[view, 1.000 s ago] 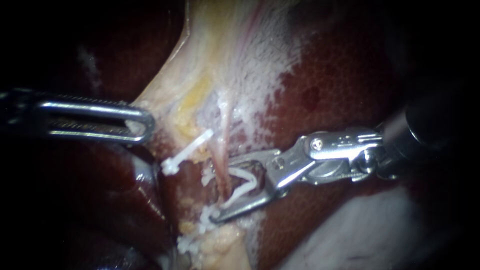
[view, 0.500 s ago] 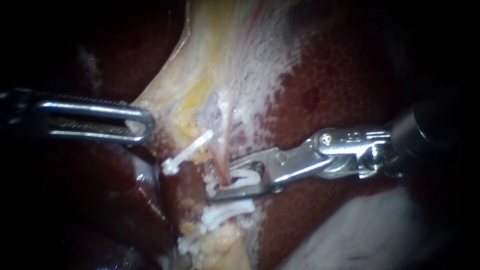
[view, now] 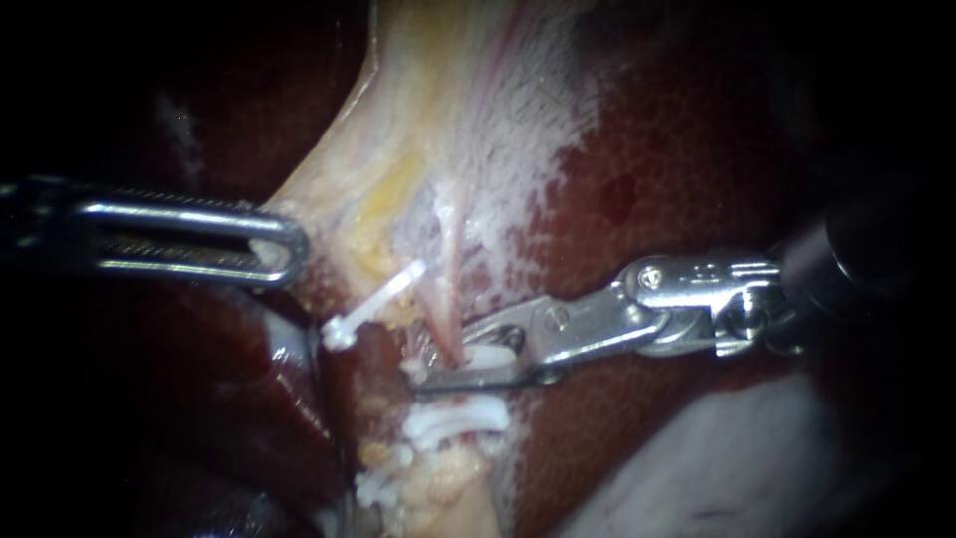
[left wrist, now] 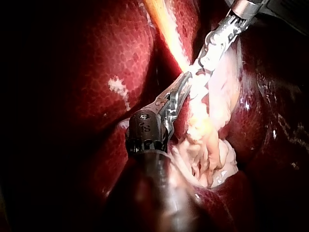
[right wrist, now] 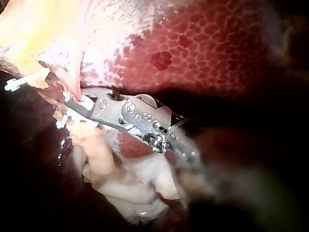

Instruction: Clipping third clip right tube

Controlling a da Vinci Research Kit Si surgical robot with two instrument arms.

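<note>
The right tube, thin and pink, runs down from the pale gallbladder tissue. My right instrument reaches in from the right, its jaws shut on a white clip that wraps this tube. A second white clip sits on the tube just below the jaws. In the right wrist view the same jaws squeeze the clip. My left instrument holds the pale tissue's edge at the left, jaws shut on it, as its wrist view also shows.
Another white clip lies slanted on the tissue left of the tube, and one more sits low among yellow fat. Dark red liver surrounds the field. The right instrument's shaft stays to the right of my left jaws.
The right instrument's jaws, open around the tube a second ago, have squeezed together, flattening the clip on the tube. The left instrument has stayed in place.
</note>
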